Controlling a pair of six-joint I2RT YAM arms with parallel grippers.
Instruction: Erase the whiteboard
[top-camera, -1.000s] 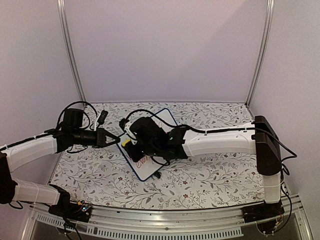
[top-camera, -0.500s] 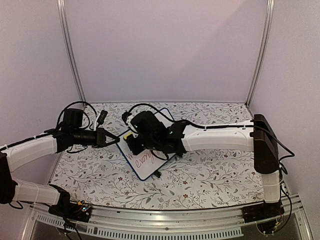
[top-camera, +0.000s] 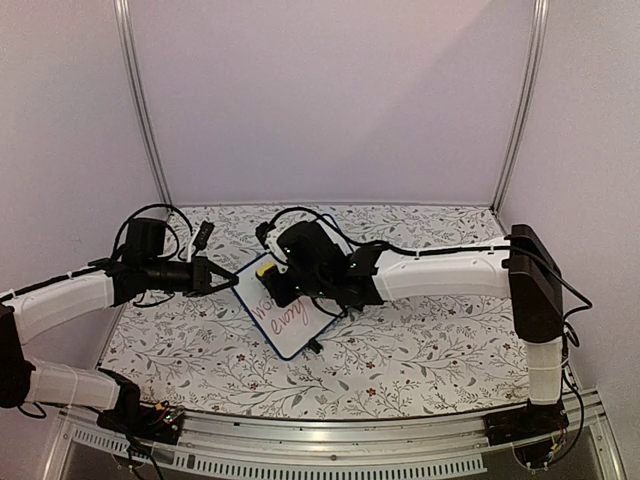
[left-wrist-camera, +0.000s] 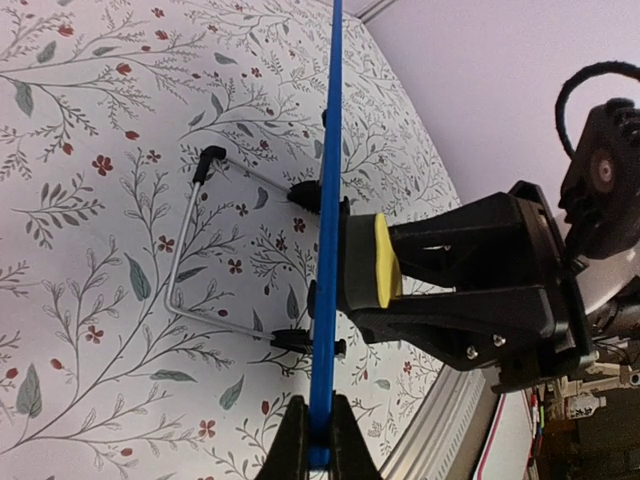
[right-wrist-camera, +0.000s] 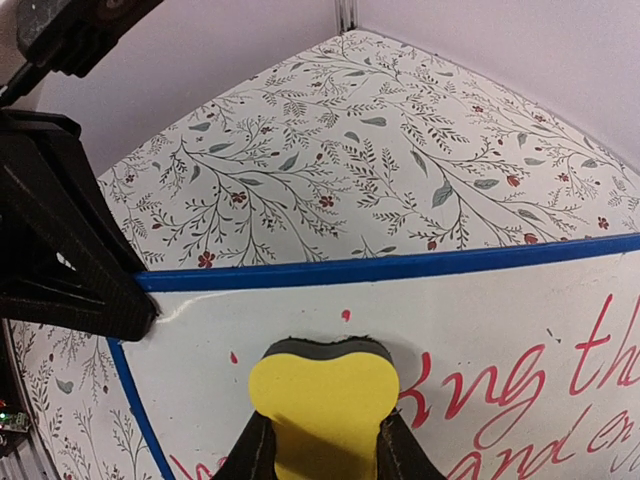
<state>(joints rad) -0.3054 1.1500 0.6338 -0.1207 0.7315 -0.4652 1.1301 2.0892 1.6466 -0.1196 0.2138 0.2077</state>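
The whiteboard (top-camera: 283, 310) is a small white board with a blue frame, tilted up on a wire stand, with red handwriting on its face (right-wrist-camera: 520, 340). My left gripper (top-camera: 232, 282) is shut on the board's left edge; in the left wrist view the blue frame (left-wrist-camera: 326, 250) runs edge-on between my closed left gripper (left-wrist-camera: 319, 440). My right gripper (right-wrist-camera: 320, 445) is shut on a yellow eraser (right-wrist-camera: 322, 400), whose dark felt presses on the board near its upper left corner. From above, the yellow eraser (top-camera: 266, 270) shows at the board's top edge.
The table has a floral-patterned cover (top-camera: 420, 350). The board's wire stand (left-wrist-camera: 185, 250) rests on it behind the board. Pale walls and metal corner posts (top-camera: 140, 110) close in the back. A metal rail (top-camera: 320, 455) runs along the near edge.
My right gripper has slid the eraser up the board and away from its upper left corner, uncovering red writing lower down. The left gripper has kept its hold on the frame.
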